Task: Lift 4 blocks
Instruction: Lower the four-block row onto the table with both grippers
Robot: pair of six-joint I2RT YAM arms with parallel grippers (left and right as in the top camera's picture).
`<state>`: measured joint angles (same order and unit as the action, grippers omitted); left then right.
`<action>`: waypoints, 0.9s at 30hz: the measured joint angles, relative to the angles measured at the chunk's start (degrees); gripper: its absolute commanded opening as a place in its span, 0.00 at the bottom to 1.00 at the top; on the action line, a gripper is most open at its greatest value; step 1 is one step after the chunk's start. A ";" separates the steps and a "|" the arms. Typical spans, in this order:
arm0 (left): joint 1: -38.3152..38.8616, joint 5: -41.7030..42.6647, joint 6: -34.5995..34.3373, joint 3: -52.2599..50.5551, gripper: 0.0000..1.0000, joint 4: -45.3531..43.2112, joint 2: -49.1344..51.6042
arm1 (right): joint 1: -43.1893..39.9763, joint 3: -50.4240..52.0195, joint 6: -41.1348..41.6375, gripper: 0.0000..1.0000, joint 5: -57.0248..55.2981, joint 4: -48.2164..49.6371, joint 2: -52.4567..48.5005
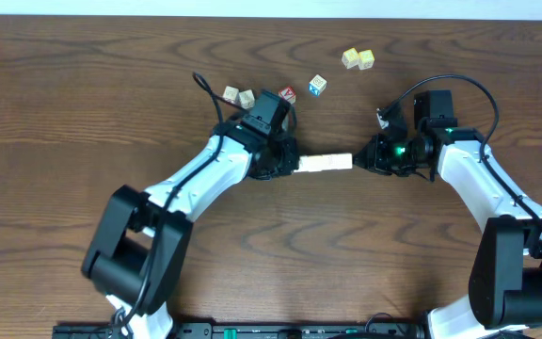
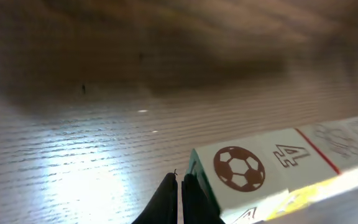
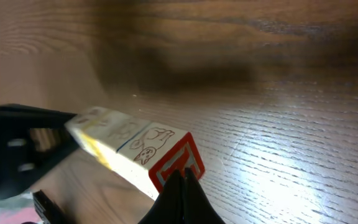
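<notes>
A dark brown wood-grain surface (image 1: 83, 113) runs back to a pale wall (image 1: 252, 8), with a red-faced cube (image 1: 288, 94) and a blue-faced cube (image 1: 318, 85) loose near the back. The four blocks (image 1: 325, 163) form one straight end-to-end row near the middle, whitish on top, printed with a football, a numeral 4 and a cat. The row is squeezed between the left pincer (image 1: 288, 162) and the right pincer (image 1: 363, 158), each clenched, tips against one end.
</notes>
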<state>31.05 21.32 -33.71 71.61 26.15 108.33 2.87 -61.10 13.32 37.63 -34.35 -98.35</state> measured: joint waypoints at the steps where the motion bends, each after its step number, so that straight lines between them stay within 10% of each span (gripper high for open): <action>1: 0.24 0.17 -0.22 0.00 0.07 -0.11 0.90 | 0.00 0.00 0.09 0.01 0.15 0.22 0.00; 27: 0.83 1.16 -1.27 -0.46 0.07 -2.16 2.80 | 0.00 7.93 4.33 0.01 -4.59 7.28 0.07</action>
<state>31.88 22.48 -34.98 71.16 23.99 111.13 2.87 -53.17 17.65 33.04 -27.07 -98.28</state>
